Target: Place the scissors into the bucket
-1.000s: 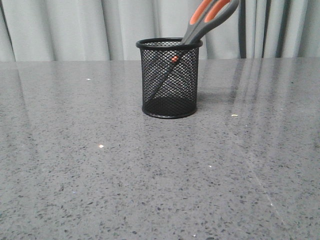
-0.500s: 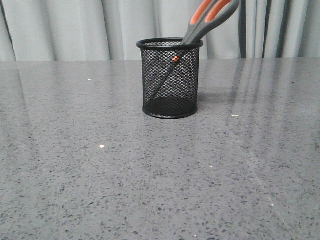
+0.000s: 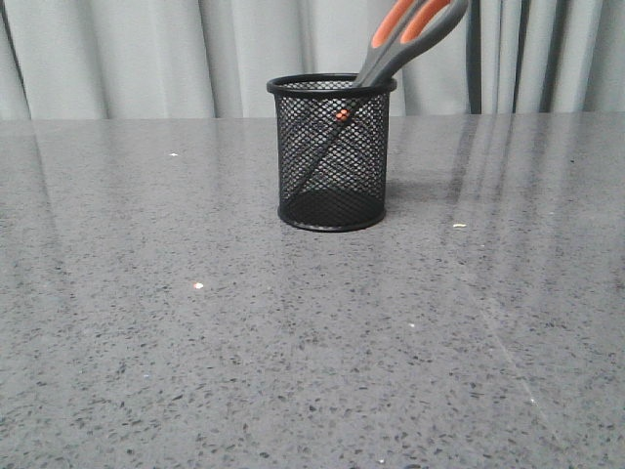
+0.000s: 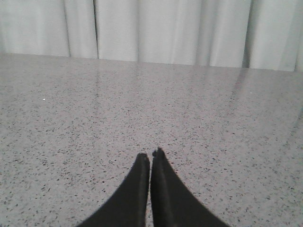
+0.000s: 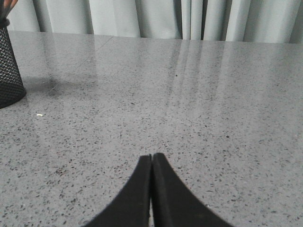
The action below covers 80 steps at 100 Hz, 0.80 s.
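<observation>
The black wire-mesh bucket (image 3: 331, 153) stands upright on the grey table at centre back in the front view. The scissors (image 3: 389, 54) stand in it, blades down, leaning right, their grey and orange handles sticking out above the rim. A part of the bucket (image 5: 8, 68) also shows at the edge of the right wrist view. My left gripper (image 4: 151, 157) is shut and empty over bare table. My right gripper (image 5: 152, 157) is shut and empty, well apart from the bucket. Neither arm shows in the front view.
The grey speckled table (image 3: 312, 342) stretches around the bucket. Pale curtains (image 3: 146, 59) hang behind its far edge. A few small white specks (image 3: 198, 286) lie on the surface.
</observation>
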Each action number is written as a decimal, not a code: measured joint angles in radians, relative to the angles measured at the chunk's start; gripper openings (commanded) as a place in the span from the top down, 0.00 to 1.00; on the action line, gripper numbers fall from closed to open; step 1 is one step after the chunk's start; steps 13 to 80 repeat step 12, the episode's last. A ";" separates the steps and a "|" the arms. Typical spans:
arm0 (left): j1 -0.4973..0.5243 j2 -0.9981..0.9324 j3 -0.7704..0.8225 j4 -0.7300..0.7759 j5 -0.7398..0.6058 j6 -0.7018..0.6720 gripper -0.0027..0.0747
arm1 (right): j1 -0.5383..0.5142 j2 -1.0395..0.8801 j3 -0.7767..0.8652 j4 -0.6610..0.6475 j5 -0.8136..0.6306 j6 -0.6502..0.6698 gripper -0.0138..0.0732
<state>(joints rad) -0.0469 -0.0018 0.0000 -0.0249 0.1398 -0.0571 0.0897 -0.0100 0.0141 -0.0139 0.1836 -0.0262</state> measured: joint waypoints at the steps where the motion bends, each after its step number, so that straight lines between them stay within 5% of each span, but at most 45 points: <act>1: 0.000 0.000 0.000 0.000 0.000 0.000 0.99 | 0.000 0.000 0.000 0.000 0.000 0.000 0.90; 80: 0.000 0.000 0.000 0.000 0.000 0.000 0.99 | 0.000 0.000 0.000 -0.002 0.000 0.000 0.90</act>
